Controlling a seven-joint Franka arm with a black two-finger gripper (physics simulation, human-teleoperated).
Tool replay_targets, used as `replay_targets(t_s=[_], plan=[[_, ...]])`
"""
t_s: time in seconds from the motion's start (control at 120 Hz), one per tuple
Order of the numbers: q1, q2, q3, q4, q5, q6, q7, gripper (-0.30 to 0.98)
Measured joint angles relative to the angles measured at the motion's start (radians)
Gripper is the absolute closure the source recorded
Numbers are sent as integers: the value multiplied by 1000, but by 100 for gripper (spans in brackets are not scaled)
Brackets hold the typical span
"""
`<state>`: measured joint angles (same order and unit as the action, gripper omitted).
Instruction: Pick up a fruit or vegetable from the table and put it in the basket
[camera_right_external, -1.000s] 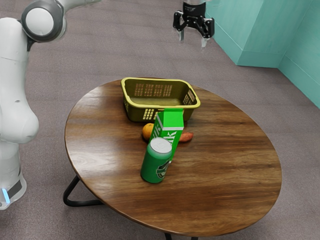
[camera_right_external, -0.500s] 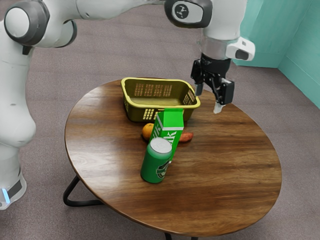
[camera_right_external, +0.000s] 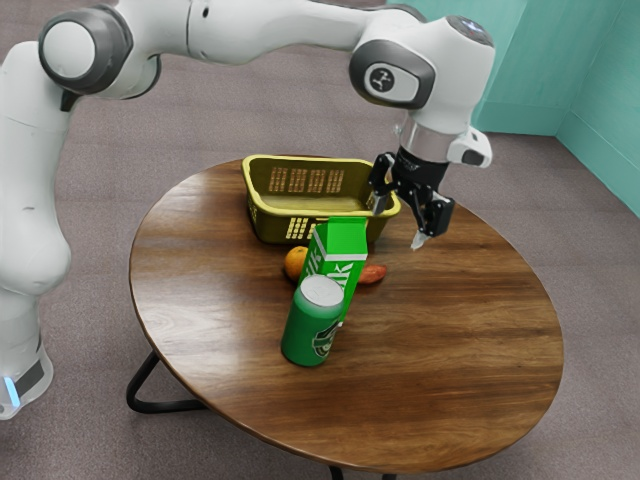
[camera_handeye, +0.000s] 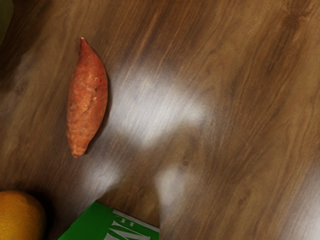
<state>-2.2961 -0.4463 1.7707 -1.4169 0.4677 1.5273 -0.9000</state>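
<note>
My gripper (camera_right_external: 398, 226) hangs above the table beside the basket's end on the exterior view's right, its fingers apart with nothing between them. The yellow-green basket (camera_right_external: 318, 213) stands upright near the table's far edge. A reddish sweet potato (camera_right_external: 373, 273) lies behind the milk carton, partly hidden by it; in the wrist view the whole sweet potato (camera_handeye: 87, 100) shows on the wood. An orange (camera_right_external: 296, 262) rests on the carton's other side, and part of this orange (camera_handeye: 19, 216) appears in the wrist view.
The green milk carton (camera_right_external: 341, 250) stands upright between the orange and the sweet potato, with its top (camera_handeye: 112, 224) in the wrist view. A green can (camera_right_external: 312, 325) stands in front of it on the round wooden table (camera_right_external: 450, 360).
My arm has swung in and come down from high above the floor to over the table, then shifted slightly toward the basket and the exterior view's left. The things on the table have stayed put.
</note>
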Motion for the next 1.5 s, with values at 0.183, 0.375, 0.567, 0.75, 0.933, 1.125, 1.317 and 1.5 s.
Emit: replay_targets(t_s=[0.183,0.375,0.567,0.75,0.933,1.125,1.317,1.5], plan=[[11,-6,52,2,35,19,59,0],[9,-7,64,4,48,27,121,0],[380,22,-271,133,12,-52,160,0],[835,36,-442,150,26,-276,64,0],[685,40,-419,64,42,-380,-45,0],[621,142,-387,67,56,-439,-152,0],[564,168,-226,75,-52,-450,-260,0],[516,163,-338,80,-67,-447,20,0]])
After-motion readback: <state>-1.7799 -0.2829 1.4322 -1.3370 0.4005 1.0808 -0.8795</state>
